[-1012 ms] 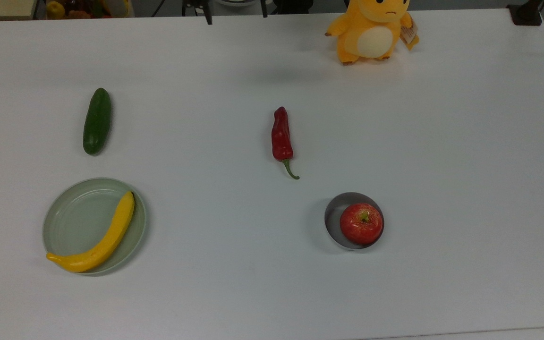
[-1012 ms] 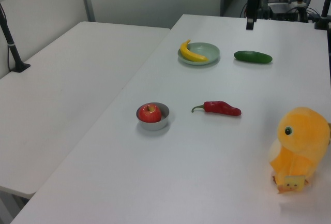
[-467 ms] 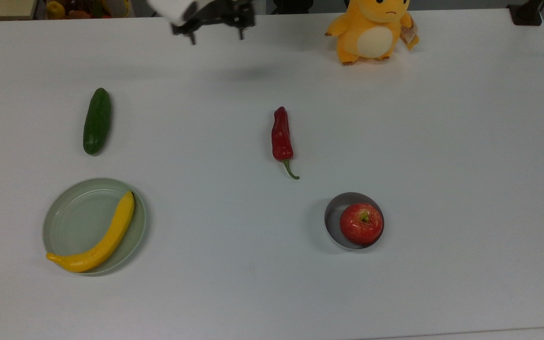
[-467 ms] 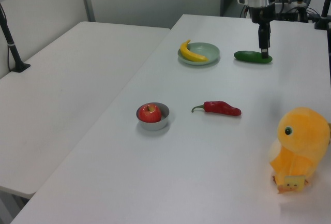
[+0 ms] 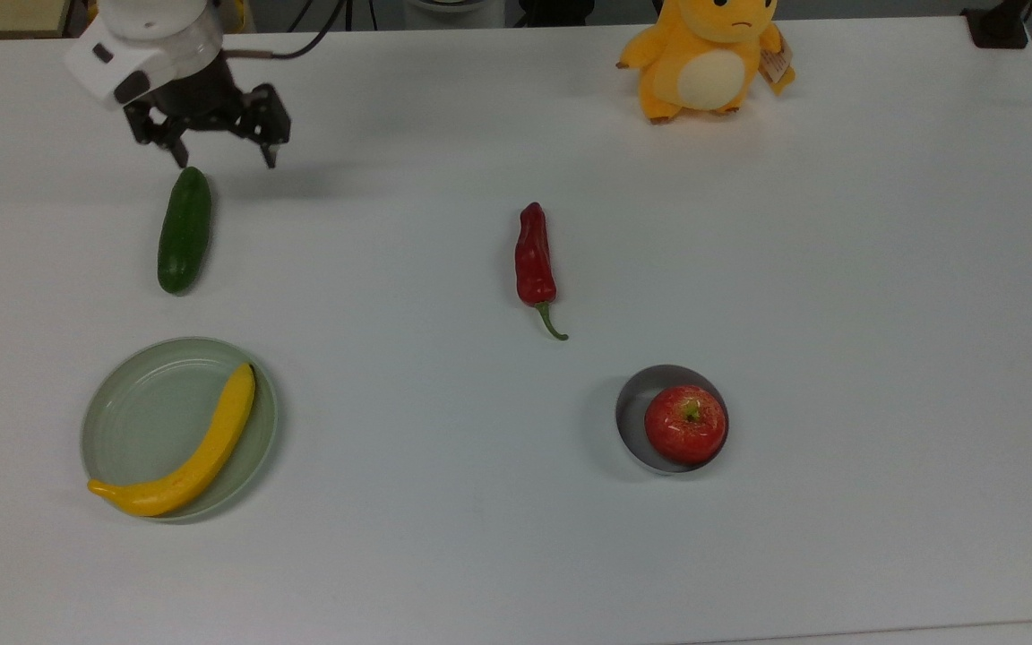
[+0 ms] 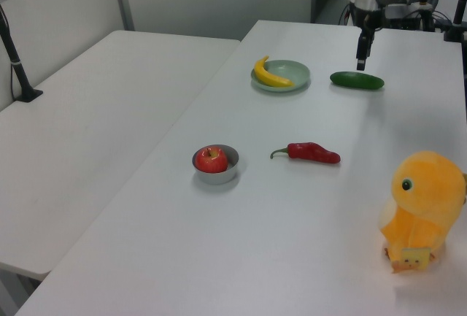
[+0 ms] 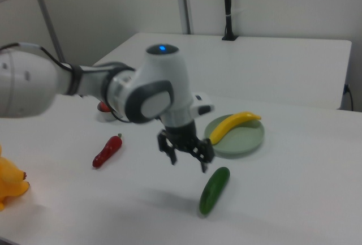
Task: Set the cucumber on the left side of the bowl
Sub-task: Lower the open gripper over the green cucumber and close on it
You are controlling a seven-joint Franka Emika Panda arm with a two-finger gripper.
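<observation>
White tabletop, matt and broad; we list its contents by size, with a second white table adjoining on the left view's left.

Robot arm, white with dark joints, ending in a black two-finger gripper. We see it above the surface near the top view's upper left, jaws apart and holding nothing, fingertips just past the far end of the cucumber.

Plush toy, yellow-orange with a pale belly, upright at the far edge in the top view.

Round pale green plate, at the top view's lower left, carrying a curved yellow banana whose tip overhangs the rim.

Smooth dark green oblong cucumber, lying flat on the table, untouched, beyond the plate in the top view and well apart from the bowl.

Red chilli with a green stalk, near the table's middle.

Small round grey metallic bowl, at the top view's lower right, holding a red apple that nearly fills it.
</observation>
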